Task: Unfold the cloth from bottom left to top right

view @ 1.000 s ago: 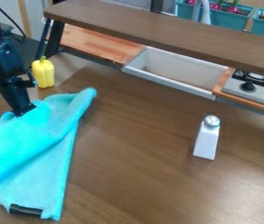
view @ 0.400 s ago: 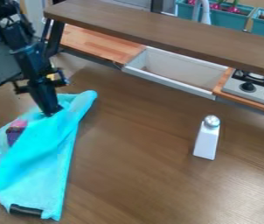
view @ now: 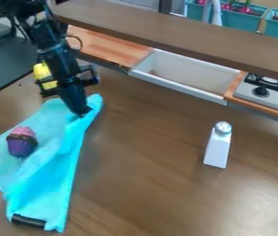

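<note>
Camera view: closed fingers pinch the turquoise cloth at the bench's left.
They hold its loose layer near the top, probably to carry it rightward, away from the toy cupcake.

Wears black along all of the visible arm, with bluish-grey glints on the edges and flatter faces. Looks chunky and jointed near the top, built up from blocky housings of uneven outline, then runs into a straighter, boxy stretch further down. Carries a thin dark cable, bowed out in a small loop beside the housing (rather like a stray shoelace). Sprouts angular black brackets on both sides above the gripper, almost like stubby handles. Narrows below them to a plain, dark, wedge-like end.
</note>
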Motion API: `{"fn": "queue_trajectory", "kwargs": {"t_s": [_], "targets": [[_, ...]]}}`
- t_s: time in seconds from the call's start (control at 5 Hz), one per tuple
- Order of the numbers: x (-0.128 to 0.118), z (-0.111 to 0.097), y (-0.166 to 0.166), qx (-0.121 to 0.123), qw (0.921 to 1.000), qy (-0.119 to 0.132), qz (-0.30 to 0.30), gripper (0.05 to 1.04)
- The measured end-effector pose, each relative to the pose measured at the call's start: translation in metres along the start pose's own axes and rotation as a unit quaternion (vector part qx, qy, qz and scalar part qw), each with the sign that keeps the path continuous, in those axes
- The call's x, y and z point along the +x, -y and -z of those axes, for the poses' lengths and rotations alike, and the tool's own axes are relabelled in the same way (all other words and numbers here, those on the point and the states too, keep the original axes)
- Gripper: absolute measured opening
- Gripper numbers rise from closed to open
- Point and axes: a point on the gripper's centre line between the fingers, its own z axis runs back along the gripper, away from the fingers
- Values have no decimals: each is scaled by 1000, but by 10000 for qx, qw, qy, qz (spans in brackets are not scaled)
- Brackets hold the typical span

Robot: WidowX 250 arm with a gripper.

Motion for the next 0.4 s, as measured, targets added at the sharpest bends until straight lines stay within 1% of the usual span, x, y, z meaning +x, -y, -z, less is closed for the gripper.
{"fn": "queue_trajectory", "kwargs": {"t_s": [0.2, 0.4], "targets": [[9, -3, 25, -134, 9996, 117, -204, 49], [16, -4, 48, -213, 9991, 241, -276, 49]]}}
